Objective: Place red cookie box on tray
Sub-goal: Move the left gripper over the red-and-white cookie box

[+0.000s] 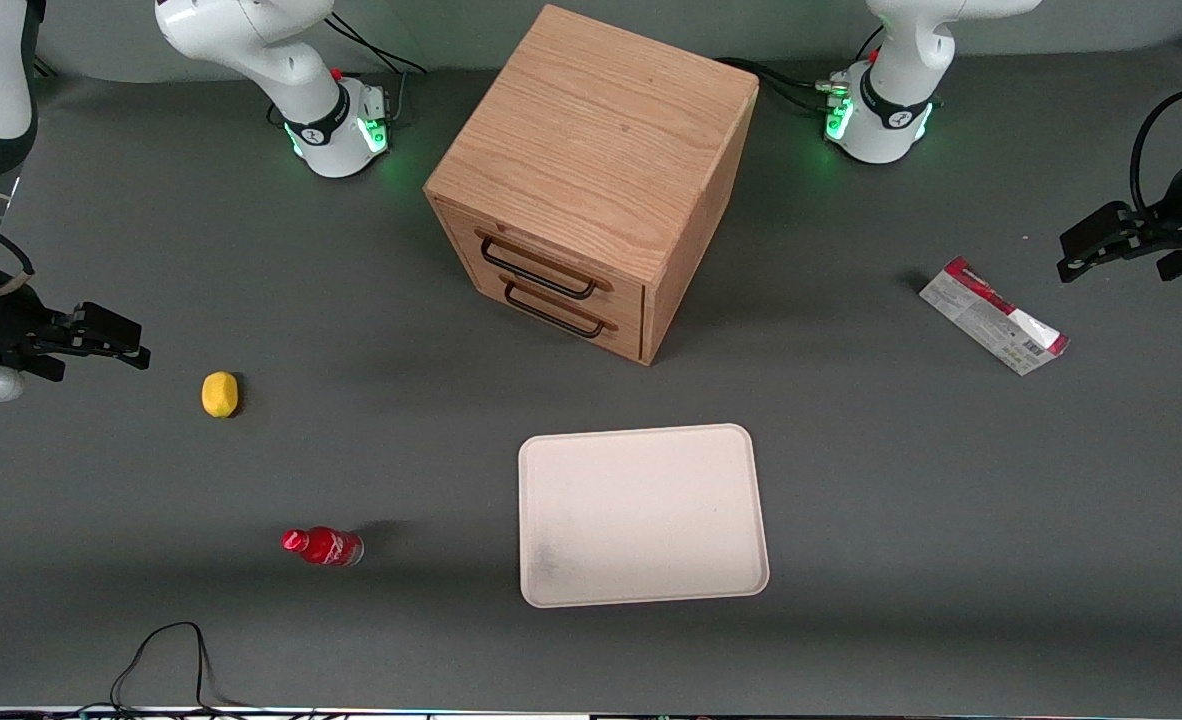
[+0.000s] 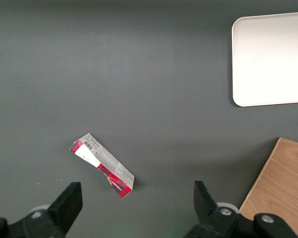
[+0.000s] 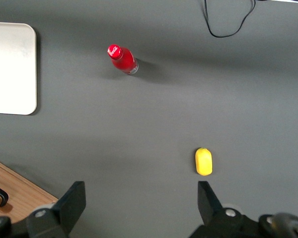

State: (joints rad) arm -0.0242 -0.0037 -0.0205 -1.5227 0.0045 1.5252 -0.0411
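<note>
The gripper [image 2: 136, 208] hung wide open and empty above the box [image 1: 993, 315], well apart from the tray [image 1: 641, 515].

Overhead front view; downward wrist views, perhaps sharing tray [image 1: 641, 515].

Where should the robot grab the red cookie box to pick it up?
Probably from above, across its narrow width near the middle. The red cookie box lies flat on the table at a slant, so its long thin edges are the easiest surfaces to pinch. The end effector hangs open above the table near the box, and would turn so its fingers line up with those long edges.
</note>
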